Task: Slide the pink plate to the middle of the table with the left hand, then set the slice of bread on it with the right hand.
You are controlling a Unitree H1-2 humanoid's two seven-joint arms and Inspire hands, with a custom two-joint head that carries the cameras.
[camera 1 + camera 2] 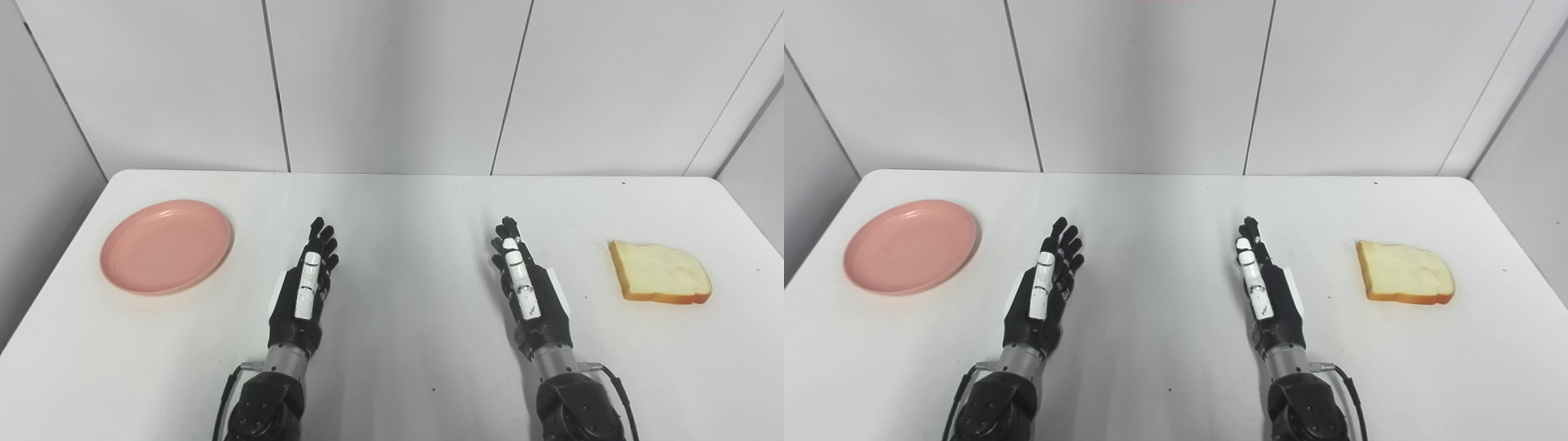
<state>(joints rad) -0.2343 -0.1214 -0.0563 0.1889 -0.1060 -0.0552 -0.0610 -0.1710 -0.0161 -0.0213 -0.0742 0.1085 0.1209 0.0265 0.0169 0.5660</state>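
I am holding my left hand unclenched and empty, the pink plate lying leftward near the table's left edge; my right hand, equally slack, is waiting nearer the bread by the right edge.

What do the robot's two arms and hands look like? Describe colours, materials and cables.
The left hand and right hand are black, with black fingers and a white panel along one digit. Each has a silver metal wrist, a black rounded forearm and a thin black cable at its outer side.
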